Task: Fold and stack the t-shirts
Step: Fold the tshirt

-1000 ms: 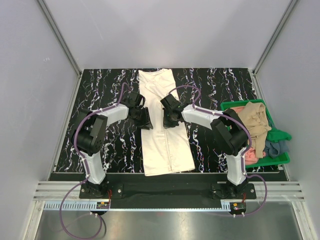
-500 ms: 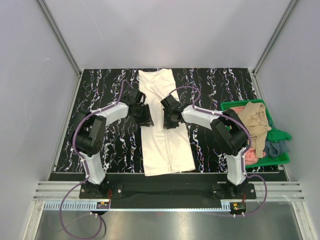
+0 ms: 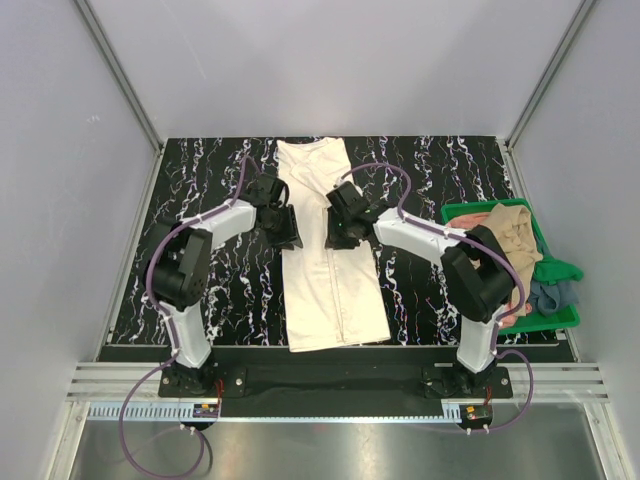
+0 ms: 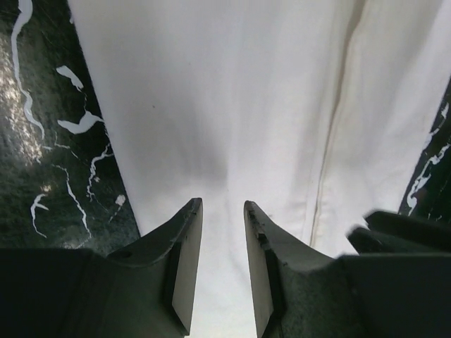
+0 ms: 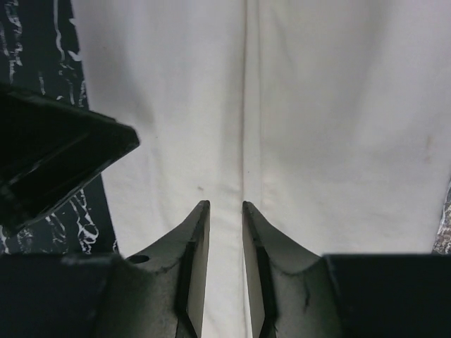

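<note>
We see our left claw [image 4: 223, 205] and right claw [image 5: 225, 205] slightly parted, seemingly empty, the cream trousers [image 4: 225, 98] just beneath both.

A robotics laboratory test cell, seen from above. The workspace is boxed in by plain pale wall panels [image 3: 330, 60] held in aluminium corner posts [image 3: 120, 75], with no household or shop furnishings in view. Two small arms, the left arm [image 3: 215, 232] and the right arm [image 3: 420, 232], are bolted side by side to a black base plate [image 3: 330, 380]. The plate sits just behind slotted aluminium rails [image 3: 110, 385], and purple cables [image 3: 140, 440] loop out over a bare metal shelf. The work surface is a black, white-veined tabletop [image 3: 200, 170]. The only work material is a pair of cream trousers laid flat on the tabletop and cloth in a green bin [image 3: 560, 270] at the right edge.
</note>
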